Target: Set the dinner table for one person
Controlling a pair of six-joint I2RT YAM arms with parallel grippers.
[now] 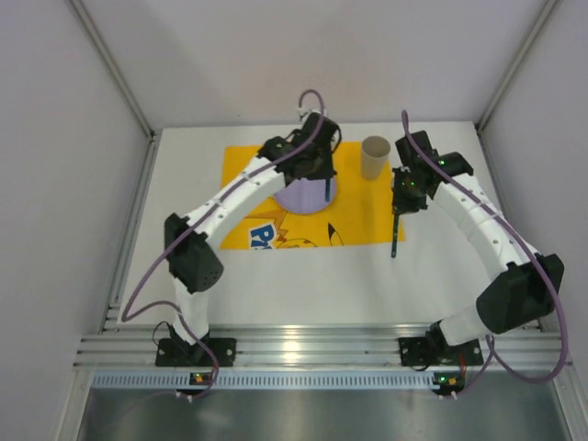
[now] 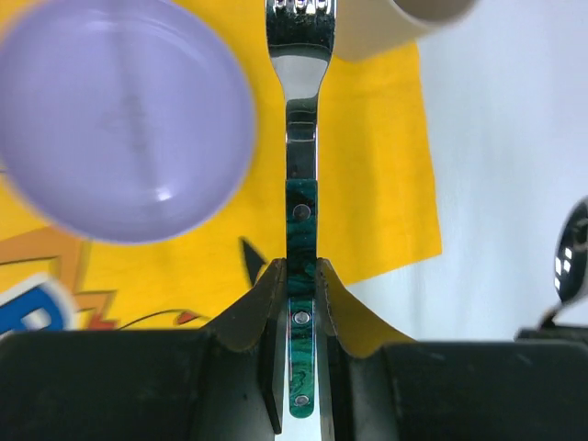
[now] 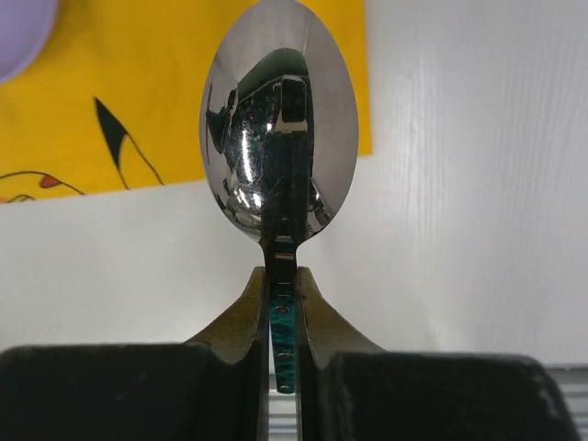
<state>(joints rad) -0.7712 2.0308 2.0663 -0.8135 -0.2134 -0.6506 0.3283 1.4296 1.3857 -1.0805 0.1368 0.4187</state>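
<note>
**A:** What are the two pincers doing?

**B:** In the left wrist view, the left pincer [image 2: 299, 276] is pinching the green handle of a fork [image 2: 300, 138]. The fork's steel neck runs up to the top centre of the frame. It passes between a purple plate [image 2: 119, 119] at upper left and a beige cup [image 2: 404, 23] at the top right. In the right wrist view, the right pincer [image 3: 282, 280] is pinching a spoon [image 3: 280, 138] by its green handle. The spoon's shiny bowl stands in the centre of the frame.

**A:** Where is the bench?

**B:** In the overhead view, the white bench [image 1: 303, 285] fills the middle of the frame. Pale grey panels [image 1: 55, 184] wall it in, and a ribbed aluminium rail [image 1: 312, 349] runs along its lower edge. A yellow cloth [image 1: 363, 216] with a cartoon print lies flat on it, in the upper centre.

**A:** And where is everything else?

**B:** The plate and the upright cup sit on the cloth, with the cup to the right of the plate in the frame. Both arms arch in from the bottom of the frame. The left pincer hangs at the plate's right edge. The right pincer is at the cloth's right edge, just below and right of the cup. Its spoon points down the frame past the cloth's lower right corner. I cannot tell whether either utensil touches the surface.
</note>
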